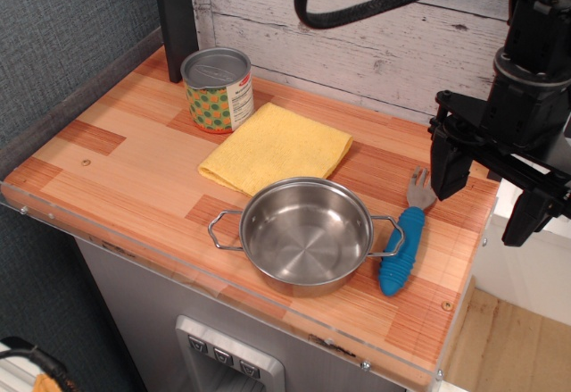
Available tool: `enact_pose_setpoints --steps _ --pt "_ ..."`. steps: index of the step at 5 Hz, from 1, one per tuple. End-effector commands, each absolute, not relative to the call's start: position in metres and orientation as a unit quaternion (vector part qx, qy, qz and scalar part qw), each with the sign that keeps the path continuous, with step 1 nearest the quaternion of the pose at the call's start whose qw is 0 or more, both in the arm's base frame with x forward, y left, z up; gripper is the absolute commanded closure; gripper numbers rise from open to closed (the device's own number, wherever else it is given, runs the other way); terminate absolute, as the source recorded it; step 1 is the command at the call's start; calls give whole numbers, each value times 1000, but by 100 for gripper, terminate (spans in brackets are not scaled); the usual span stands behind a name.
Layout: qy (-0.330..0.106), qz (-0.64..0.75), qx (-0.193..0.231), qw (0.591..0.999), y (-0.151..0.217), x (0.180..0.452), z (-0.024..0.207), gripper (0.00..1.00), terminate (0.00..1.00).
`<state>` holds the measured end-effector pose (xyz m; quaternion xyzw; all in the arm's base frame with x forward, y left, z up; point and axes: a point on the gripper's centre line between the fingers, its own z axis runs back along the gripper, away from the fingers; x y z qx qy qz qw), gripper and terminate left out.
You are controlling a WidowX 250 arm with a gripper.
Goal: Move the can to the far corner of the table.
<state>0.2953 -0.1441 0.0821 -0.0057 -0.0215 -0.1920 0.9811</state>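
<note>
— Where is the can (218, 89)?

— Upright near the far left corner of the worktop (107, 155), close to the white plank wall (375, 35) and just beside a dark post (175, 12). Its silver top is on, so what is in it cannot be seen. The label shows a green, orange and yellow pattern with a white text panel.

— What lies next to it?

— A folded yellow cloth (277, 146), its near corner touching or almost touching the can's base; I cannot tell which from this angle.

— And the pan (306, 231)?

— It stands at the near edge, in front of the cloth, with a handle on each side. It holds nothing; only the bare steel bottom shows. Its far rim overlaps the cloth's edge in the view.

— Anything beside the pan?

— A fork (403, 236) with a blue handle, just right of it, tines pointing to the wall. The right pan handle sits against the blue grip.

— The claw (489, 191)?

— It hangs at the right end, above the worktop's edge, well apart from the can. Its two dark fingers (449, 167) stand wide apart and grip nothing.
</note>
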Motion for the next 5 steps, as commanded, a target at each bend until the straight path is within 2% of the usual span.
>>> enact_pose_setpoints --steps 1,2,3,4,5 --pt "-21 -192 -6 981 -144 295 82 0 0" --pt "13 -283 5 959 -126 307 77 0 0" --pt "-1 -307 24 952 -102 311 81 0 0" --pt "-50 -328 59 941 -66 312 98 0 0" --pt "-62 -333 46 940 -16 327 108 0 0"
